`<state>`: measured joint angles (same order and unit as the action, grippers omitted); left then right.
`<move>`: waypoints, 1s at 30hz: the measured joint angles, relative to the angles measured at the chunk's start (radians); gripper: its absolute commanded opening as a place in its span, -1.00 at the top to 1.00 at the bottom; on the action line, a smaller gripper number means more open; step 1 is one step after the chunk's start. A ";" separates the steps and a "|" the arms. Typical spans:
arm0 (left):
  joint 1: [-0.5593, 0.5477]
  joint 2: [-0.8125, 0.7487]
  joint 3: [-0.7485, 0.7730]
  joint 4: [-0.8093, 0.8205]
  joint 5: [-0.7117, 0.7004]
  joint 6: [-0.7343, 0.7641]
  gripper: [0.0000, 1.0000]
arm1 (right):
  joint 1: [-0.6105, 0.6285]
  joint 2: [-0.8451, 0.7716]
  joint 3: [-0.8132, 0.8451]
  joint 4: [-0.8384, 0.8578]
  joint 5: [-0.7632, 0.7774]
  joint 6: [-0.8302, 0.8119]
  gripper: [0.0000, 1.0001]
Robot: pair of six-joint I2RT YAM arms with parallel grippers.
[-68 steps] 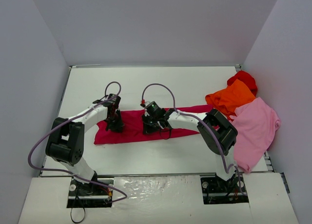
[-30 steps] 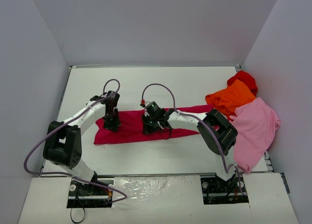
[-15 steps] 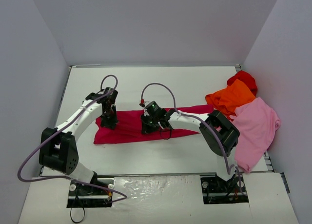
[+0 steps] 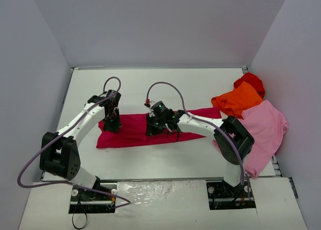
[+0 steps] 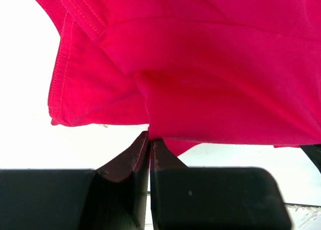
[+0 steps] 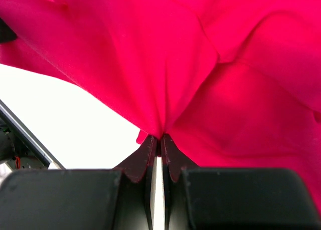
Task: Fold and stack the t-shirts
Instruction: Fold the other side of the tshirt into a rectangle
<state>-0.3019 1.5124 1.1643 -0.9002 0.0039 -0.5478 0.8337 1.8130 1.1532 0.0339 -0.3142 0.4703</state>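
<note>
Top external view shows the crimson t-shirt [image 4: 131, 134] lying mid-table, its long axis running left to right. The left gripper [image 4: 113, 124] is clamped on its left end, the right gripper [image 4: 156, 129] on its middle, the 2 pinches near each other.

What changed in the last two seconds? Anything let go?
The left tool drew its pinch of the crimson t-shirt slightly leftward; the left elbow and right elbow swung outward. Neither it nor the right tool let go. The orange t-shirt, pink t-shirt and red t-shirt lie unmoved.
</note>
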 measured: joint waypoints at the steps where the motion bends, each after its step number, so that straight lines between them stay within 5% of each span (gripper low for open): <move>1: 0.000 0.000 0.000 0.001 0.001 0.001 1.00 | 0.000 0.000 -0.001 -0.001 -0.002 0.000 1.00; 3: 0.000 0.000 -0.006 0.005 0.004 0.005 1.00 | 0.000 0.000 -0.007 0.000 -0.007 0.000 0.86; 5: 0.000 0.000 -0.014 0.009 0.012 0.011 0.99 | 0.000 -0.001 -0.016 -0.003 -0.011 0.002 0.48; 9: 0.000 0.000 -0.023 0.009 0.022 0.020 0.27 | 0.000 -0.001 -0.024 -0.025 -0.009 0.005 0.30; 12: 0.000 0.000 -0.023 0.008 0.020 0.020 0.15 | 0.000 -0.004 -0.024 -0.044 0.006 0.006 0.30; 15: 0.000 -0.002 -0.023 0.005 -0.002 0.019 0.35 | 0.000 -0.011 -0.020 -0.066 0.041 0.002 0.44; 18: 0.000 -0.027 -0.018 0.002 -0.027 0.015 0.69 | -0.003 -0.013 0.001 -0.084 0.079 -0.007 0.99; 20: 0.000 -0.057 -0.011 0.008 -0.039 0.010 0.98 | -0.006 -0.012 0.031 -0.092 0.097 -0.014 1.00; 25: 0.000 -0.110 0.003 0.088 -0.056 -0.003 1.00 | -0.022 0.047 0.170 -0.083 0.114 -0.045 1.00; 30: 0.000 0.019 0.063 0.144 -0.069 -0.005 1.00 | -0.028 0.159 0.276 -0.076 0.087 -0.054 1.00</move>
<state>-0.3017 1.5311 1.2274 -0.7558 -0.0651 -0.5526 0.8055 1.9723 1.4295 -0.0420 -0.2274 0.4166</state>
